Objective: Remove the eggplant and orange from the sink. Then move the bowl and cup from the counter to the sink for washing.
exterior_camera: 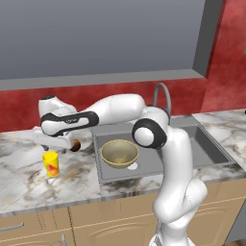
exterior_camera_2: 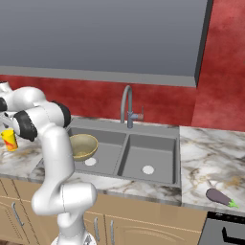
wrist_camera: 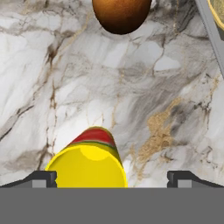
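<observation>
A rendered kitchen with a marble counter (exterior_camera: 29, 178), a red back wall and a grey rectangular two-basin sink (exterior_camera_2: 174, 158) with a curved grey tap (exterior_camera_2: 127, 103). A white robot arm with dark joints reaches out to its left over the counter.

The arm's two-finger gripper (wrist_camera: 111, 177) hangs just above a small bright yellow cylindrical cup (exterior_camera: 51, 164) with a red-orange mark on its side. The cup stands upright on the counter, left of the sink. In the hand view its open rim (wrist_camera: 87, 168) lies between the two dark fingertips (wrist_camera: 43, 177), nearer the left one. The fingers are spread wide, one on each side of the cup, and pinch nothing.

A small brownish-orange ball with a dull skin, the orange (exterior_camera: 75, 145), rests on the counter just beyond the cup, between it and the sink's left edge. A dark purple eggplant (exterior_camera_2: 219, 196) lies on the counter to the right of the sink, well apart from it. So both are out of the sink.

A wide round tan-yellow bowl (exterior_camera: 119, 153) with a speckled beige inside already sits in the left basin, near its white drain.

Judging by this, only the cup remains: it must be gripped, lifted and set in the sink.
</observation>
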Tool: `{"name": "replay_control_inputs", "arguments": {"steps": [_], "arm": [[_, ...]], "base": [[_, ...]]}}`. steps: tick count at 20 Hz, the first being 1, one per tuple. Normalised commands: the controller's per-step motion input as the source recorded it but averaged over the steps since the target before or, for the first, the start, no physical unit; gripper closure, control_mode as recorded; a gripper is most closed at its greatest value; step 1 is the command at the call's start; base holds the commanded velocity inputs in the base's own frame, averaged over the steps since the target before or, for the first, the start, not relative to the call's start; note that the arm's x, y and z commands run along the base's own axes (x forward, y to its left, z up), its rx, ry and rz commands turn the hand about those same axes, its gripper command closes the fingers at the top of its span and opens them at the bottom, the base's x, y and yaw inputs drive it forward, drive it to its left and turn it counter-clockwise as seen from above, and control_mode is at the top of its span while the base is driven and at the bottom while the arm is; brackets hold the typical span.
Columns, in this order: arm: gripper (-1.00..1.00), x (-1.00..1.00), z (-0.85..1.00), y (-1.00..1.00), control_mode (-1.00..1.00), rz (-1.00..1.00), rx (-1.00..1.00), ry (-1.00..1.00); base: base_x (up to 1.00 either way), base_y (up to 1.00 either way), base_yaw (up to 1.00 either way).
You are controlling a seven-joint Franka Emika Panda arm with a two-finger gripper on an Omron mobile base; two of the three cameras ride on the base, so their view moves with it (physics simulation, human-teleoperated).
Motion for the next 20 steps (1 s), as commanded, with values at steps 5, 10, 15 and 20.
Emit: {"name": "replay_control_inputs", "arguments": {"steps": [5, 10, 15, 20], "arm": [[-1.00, 0.06, -0.08, 0.06, -1.00, -0.01, -0.01, -0.02], [-1.00, 0.05, -0.07, 0.02, -1.00, 0.00, -0.04, -0.01], [-1.00, 0.00, -0.01, 0.00, -1.00, 0.00, -0.01, 0.00], [-1.00, 0.00, 0.00, 0.00, -1.00, 0.00, 0.00, 0.00]], "base": [[0.00, 0.00, 0.00], [0.00, 0.00, 0.00], [0.00, 0.00, 0.00], [0.00, 0.00, 0.00]]}}
